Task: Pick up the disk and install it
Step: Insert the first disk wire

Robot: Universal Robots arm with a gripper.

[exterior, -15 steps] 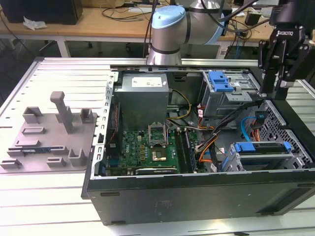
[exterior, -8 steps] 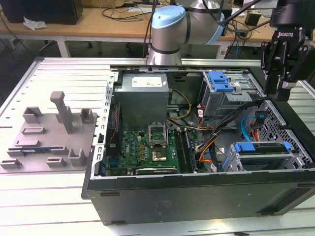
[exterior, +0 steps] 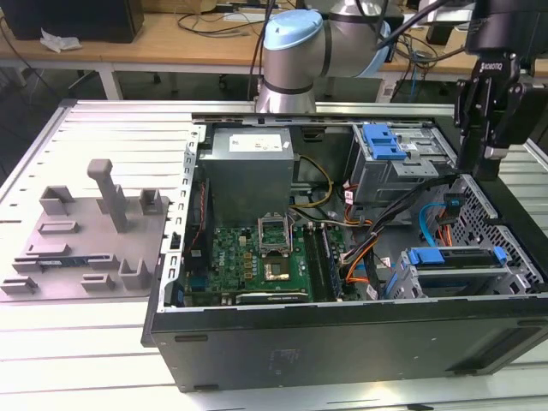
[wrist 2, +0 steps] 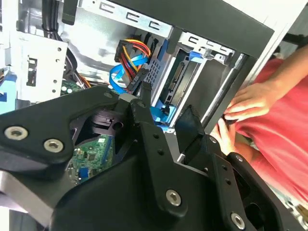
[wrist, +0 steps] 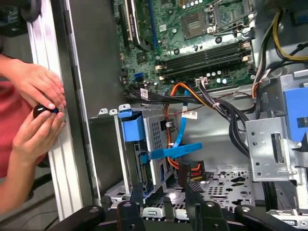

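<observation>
Table (exterior: 86,342) is topped by an open computer case (exterior: 342,347). Gripper (exterior: 486,169) is held above the case's end at the exterior view's right, jaws apart, nothing clasped. Disk (exterior: 458,259) is seated in the drive cage (exterior: 518,272) below. A person's hands (wrist: 38,86) are seen beside the case wall.

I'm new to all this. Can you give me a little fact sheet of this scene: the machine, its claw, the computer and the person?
Setting: open computer case on a slatted metal table
Arm: robot arm reaching over the case
Claw: claw open and empty, near the drive cage with the blue tab
Disk: disk, blue-framed, appears seated in that cage
Inside: motherboard, blue cable
Person: hands at the case's edge, holding a small black object
</observation>
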